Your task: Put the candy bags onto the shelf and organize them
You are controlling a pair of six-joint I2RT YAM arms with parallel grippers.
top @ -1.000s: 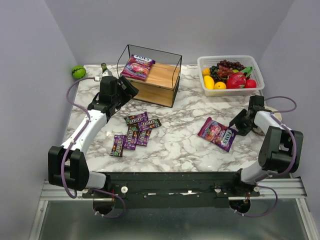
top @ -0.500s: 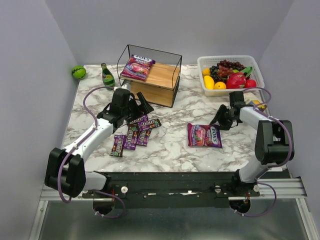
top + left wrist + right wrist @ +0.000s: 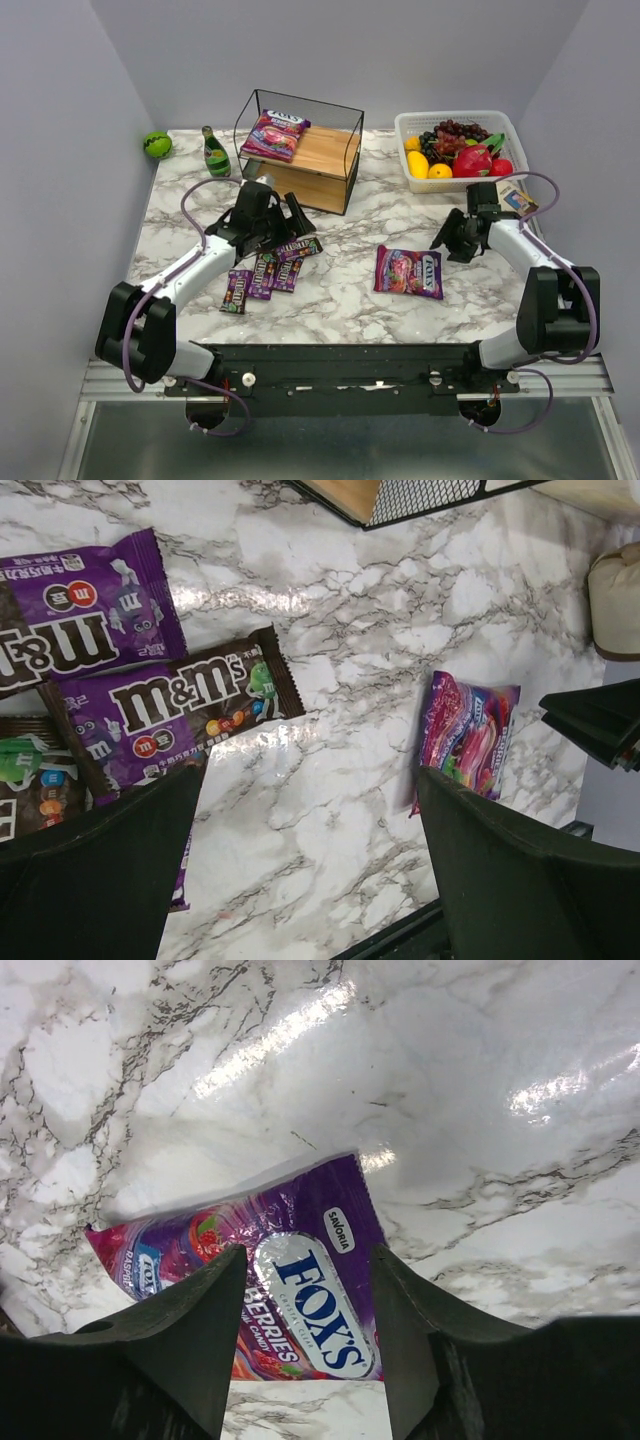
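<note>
Bare marble tabletop (image 3: 340,300) runs along the near edge between the two arms. Just beyond it on the left, five M&M's packets (image 3: 262,276) lie flat in a tight cluster, some overlapping. The left fingers (image 3: 90,870) hang over the cluster's far right side, spread wide with nothing between them. Well apart to the right, one FOX'S bag (image 3: 408,271) lies flat with open tabletop all around it. The right fingers (image 3: 170,1340) hover just right of it, apart and gripping nothing. Farther back stands the shelf (image 3: 325,152), with a second FOX'S bag (image 3: 274,134) on the left end of its upper board. At the far right, a white basket (image 3: 405,122) holds fruit (image 3: 470,158).
</note>
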